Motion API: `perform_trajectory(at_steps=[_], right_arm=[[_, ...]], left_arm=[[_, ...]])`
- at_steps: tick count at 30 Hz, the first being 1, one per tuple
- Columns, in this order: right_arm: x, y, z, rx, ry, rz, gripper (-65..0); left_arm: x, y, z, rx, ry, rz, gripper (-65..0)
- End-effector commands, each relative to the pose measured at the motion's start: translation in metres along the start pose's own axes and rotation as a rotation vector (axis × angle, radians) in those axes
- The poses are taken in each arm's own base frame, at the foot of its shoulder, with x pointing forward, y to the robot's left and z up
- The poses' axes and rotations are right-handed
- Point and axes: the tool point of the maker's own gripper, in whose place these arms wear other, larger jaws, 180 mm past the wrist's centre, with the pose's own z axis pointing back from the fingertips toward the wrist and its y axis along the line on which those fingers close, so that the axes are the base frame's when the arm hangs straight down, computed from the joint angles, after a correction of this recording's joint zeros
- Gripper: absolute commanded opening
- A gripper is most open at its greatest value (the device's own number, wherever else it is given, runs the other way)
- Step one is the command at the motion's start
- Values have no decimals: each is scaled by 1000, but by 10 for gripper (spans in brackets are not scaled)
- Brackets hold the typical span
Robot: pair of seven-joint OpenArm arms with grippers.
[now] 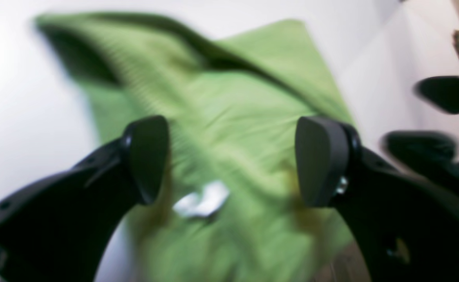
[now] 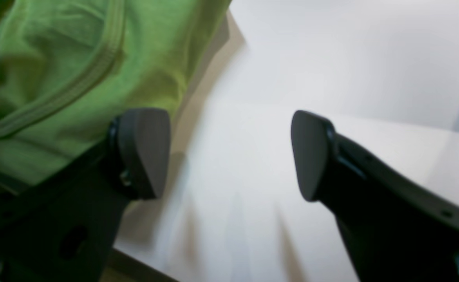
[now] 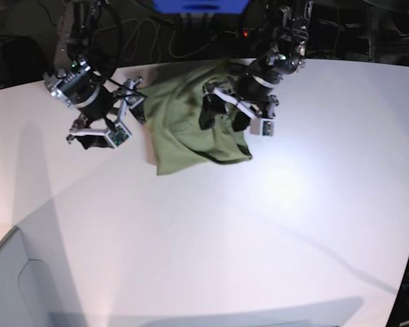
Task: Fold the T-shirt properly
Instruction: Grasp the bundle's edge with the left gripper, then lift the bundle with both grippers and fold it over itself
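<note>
The olive-green T-shirt [image 3: 187, 119] lies crumpled near the back of the white table [image 3: 273, 225], with folds bunched over one another. My left gripper [image 3: 223, 117] hangs open just above its right part. In the left wrist view the left gripper [image 1: 231, 156] straddles the T-shirt [image 1: 221, 117], blurred, with a small white tag [image 1: 202, 203] below it. My right gripper [image 3: 99, 136] stands open beside the shirt's left edge, holding nothing. In the right wrist view the right gripper [image 2: 229, 152] is over bare table [image 2: 311, 66], and the T-shirt [image 2: 57, 78] with a ribbed seam fills the upper left.
The table's back edge runs just behind the shirt, with dark cables [image 3: 157, 41] and a blue box [image 3: 201, 5] beyond it. A pale panel [image 3: 13, 279] sits at the front left corner. Black fingers of the other gripper [image 1: 441, 117] show at the left wrist view's right edge.
</note>
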Motion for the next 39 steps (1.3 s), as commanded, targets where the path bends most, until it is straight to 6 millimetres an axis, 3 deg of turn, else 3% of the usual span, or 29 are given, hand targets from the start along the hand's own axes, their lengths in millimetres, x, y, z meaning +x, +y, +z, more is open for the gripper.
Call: perform_trajectory(at_steps=[1, 5, 12, 15, 20, 27, 29, 34, 39], right_arm=[[10, -3, 3, -11, -39, 3, -194], [12, -4, 2, -12, -43, 5, -194], [13, -5, 2, -12, -46, 7, -194], [12, -4, 2, -12, -43, 5, -194], [10, -4, 3, -11, -40, 5, -194], [10, -4, 3, -12, -39, 5, -194], [10, -4, 3, -12, -39, 5, -194], [11, -5, 3, -13, -40, 5, -194], [11, -2, 2, -7, -41, 8, -194]], left_arm=[[11, -2, 1, -11, -43, 2, -161], [13, 6, 1, 5, -45, 3, -161], [25, -2, -6, -10, -77, 18, -161], [18, -2, -11, -9, -58, 35, -161], [22, -20, -22, -55, -64, 37, -161], [21, -23, -23, -61, -63, 43, -166], [20, -22, -21, -67, -59, 53, -208], [20, -15, -16, -99, -45, 103, -492], [18, -4, -12, -113, -29, 151, -577]])
